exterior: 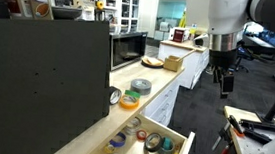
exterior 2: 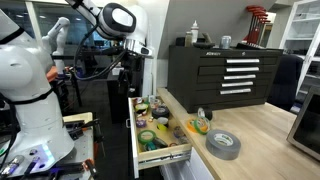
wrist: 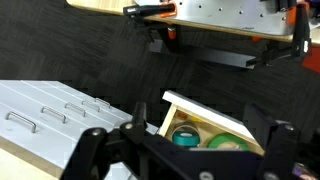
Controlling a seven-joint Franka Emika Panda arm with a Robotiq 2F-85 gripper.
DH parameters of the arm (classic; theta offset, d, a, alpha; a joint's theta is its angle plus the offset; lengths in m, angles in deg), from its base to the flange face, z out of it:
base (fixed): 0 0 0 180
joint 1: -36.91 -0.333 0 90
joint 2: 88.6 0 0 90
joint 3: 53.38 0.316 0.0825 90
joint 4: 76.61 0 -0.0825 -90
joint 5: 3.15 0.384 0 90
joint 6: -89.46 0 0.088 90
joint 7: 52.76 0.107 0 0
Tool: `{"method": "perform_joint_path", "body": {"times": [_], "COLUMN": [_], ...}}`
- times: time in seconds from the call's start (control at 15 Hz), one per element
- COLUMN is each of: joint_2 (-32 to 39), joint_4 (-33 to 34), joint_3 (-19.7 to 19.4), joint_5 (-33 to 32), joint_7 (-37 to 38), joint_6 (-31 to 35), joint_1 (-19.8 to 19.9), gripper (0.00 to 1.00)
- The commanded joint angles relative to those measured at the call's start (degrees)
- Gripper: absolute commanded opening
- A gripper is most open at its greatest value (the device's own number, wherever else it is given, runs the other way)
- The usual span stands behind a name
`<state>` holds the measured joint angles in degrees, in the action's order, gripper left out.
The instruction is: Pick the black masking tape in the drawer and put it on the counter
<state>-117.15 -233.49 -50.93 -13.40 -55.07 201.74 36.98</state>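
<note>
- The drawer (exterior: 185, 149) stands pulled out from under the counter (exterior: 91, 129). Its light wood walls show in both exterior views, and one corner of it (wrist: 214, 114) shows in the wrist view.
- The black masking tape (exterior: 153, 142) lies inside the drawer among several other rolls. It reads as a small dark ring near the middle of the drawer, with green rolls (exterior: 167, 146) just beside it. The picture is too small to make out more of it.
- The gripper (exterior: 223, 85) hangs in the air well apart from the drawer, higher than it and off to its open-front side, touching nothing.
- In the wrist view the two fingers (wrist: 90, 148) stand wide apart, with nothing held between them. The drawer corner with its green rolls shows in the gap, far beyond them.
- On the counter above the drawer rests a wide grey tape roll (exterior 2: 223, 145), lying flat, with a green roll (exterior 2: 198, 125) near it.
- Farther from the drawer along the counter sits a microwave (exterior: 128, 49).
- A black tool chest (exterior 2: 226, 75) stands beyond the drawer's far end.
</note>
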Motion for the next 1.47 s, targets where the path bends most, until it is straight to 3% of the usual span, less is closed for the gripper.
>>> {"method": "perform_joint_path", "body": {"times": [0.0, 0.27, 0.73, 1.27, 1.4], "joint_2": [4.62, 7.97, 13.52, 13.53, 15.1], "joint_4": [1.46, 0.71, 0.89, 0.73, -0.29], "joint_3": [1.27, 2.62, 2.43, 2.69, 3.19], "joint_5": [-0.43, -1.02, 0.83, 0.18, -2.51], "joint_7": [0.08, -0.16, -0.48, -0.03, 0.47], "joint_6": [2.63, 9.32, 27.03, 26.98, 29.46], "joint_1": [-2.15, -3.83, -4.36, -3.93, -3.35], "gripper": [1.0, 1.0, 1.0, 1.0, 1.0]}}
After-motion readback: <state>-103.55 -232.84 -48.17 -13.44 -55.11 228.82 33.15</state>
